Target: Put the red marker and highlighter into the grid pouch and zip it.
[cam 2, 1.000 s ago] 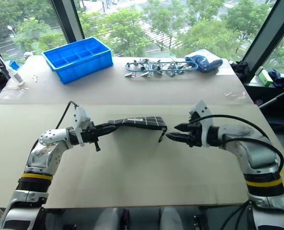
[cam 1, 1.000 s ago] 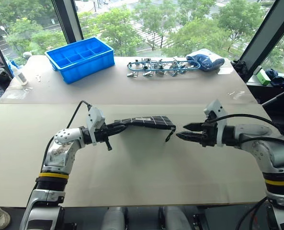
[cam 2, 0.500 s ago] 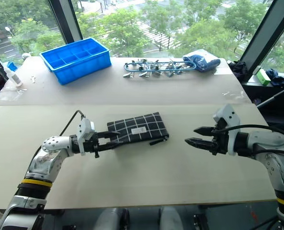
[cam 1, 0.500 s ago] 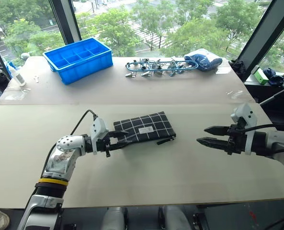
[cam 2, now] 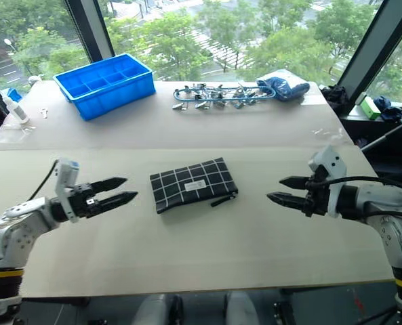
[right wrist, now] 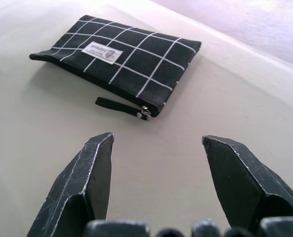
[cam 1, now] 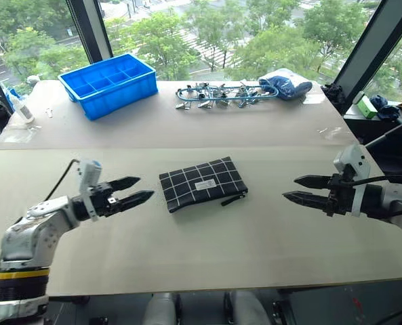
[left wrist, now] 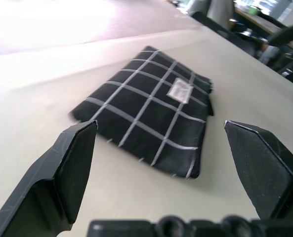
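On my far left a small white bottle (cam 1: 24,108) stands at the tabletop's (cam 1: 201,250) edge. Further in, at the back, sits the blue compartment tray (cam 1: 108,82), well apart from everything I'm working with.

My left gripper (cam 1: 138,190) hovers over the tabletop, aimed toward the middle, its two black fingers (left wrist: 69,173) spread wide with nothing between them. It sits near the grid pouch's left end without touching it; in the left wrist view I see the pouch lying just ahead, framed by the gap between the fingers.

The grid pouch (cam 1: 203,183) lies flat in the middle of the tabletop, slightly skewed, white label (cam 1: 204,185) face up. Its zipper runs along the near edge and looks drawn closed, with the black pull (right wrist: 117,107) trailing out on the tabletop at the right-hand corner. I cannot see the red marker or the highlighter, so I cannot tell where they are.

Behind the pouch, at the back of the tabletop, a row of metal clips (cam 1: 217,95) lies in a line, and just right of it a bundle of blue cloth (cam 1: 287,85).

My right gripper (cam 1: 298,189) hovers on the right, pointing back toward the pouch, fingers (right wrist: 82,192) likewise spread apart and empty, clear of the pull and well apart from the pouch itself.

At the far right a small green box (cam 1: 366,107) rests on the window ledge.
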Tool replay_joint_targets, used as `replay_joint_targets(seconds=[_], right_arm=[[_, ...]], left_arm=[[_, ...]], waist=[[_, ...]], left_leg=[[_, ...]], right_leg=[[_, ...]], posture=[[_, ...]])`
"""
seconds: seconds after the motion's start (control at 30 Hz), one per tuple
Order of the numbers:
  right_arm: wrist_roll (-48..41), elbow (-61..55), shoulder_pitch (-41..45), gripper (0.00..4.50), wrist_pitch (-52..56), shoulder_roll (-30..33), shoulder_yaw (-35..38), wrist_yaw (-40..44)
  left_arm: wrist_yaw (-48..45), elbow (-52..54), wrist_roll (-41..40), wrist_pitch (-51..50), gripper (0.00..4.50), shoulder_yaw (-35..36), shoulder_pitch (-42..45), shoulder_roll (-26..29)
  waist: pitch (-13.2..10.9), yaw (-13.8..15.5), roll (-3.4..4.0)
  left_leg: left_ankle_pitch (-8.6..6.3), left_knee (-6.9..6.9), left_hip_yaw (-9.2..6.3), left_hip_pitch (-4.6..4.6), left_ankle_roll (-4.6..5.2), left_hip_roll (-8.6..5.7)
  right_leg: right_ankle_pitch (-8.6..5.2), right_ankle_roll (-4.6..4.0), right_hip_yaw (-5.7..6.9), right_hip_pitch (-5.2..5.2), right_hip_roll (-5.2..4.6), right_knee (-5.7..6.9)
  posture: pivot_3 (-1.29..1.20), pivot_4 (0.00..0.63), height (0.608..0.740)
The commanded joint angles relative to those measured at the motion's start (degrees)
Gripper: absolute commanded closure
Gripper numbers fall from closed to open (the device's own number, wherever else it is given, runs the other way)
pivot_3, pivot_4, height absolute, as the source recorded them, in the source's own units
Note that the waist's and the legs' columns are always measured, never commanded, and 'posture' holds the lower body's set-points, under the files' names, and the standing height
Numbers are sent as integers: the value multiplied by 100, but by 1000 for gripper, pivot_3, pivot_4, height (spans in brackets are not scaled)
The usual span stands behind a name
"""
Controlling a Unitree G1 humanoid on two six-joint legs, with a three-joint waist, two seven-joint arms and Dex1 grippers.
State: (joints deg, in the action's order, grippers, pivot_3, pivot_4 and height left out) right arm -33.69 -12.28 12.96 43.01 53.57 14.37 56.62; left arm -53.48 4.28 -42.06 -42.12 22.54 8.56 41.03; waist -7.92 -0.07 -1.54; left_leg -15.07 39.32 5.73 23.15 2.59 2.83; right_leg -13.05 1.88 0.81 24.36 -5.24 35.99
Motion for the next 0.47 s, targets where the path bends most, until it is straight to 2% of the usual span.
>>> replay_joint_targets(seconds=[0.03, 0.17, 0.47], right_arm=[[102, 288, 198, 1323, -378, 68, 207, 54], [133, 594, 383, 1323, -510, 5, 187, 21], [273, 778, 598, 1323, -621, -252, -177, -33]], left_arm=[[94, 290, -687, -376, 63, 1165, -544, 177], [253, 533, -742, -250, 63, 1667, -1088, 130], [758, 808, -792, -194, 63, 1687, -1352, -73]], waist=[[0, 0, 0], [-1, 10, 2], [-1, 66, 2]], left_leg=[[0, 0, 0, 0, 0, 0], [-1, 0, 3, -3, -1, 0], [-1, -1, 4, -4, -3, -1]], right_leg=[[0, 0, 0, 0, -1, 0], [-1, -1, -1, 0, -4, -1], [1, -4, 1, -3, -5, 0]], posture=[[0, 150, 740], [0, 150, 740], [0, 150, 740]])
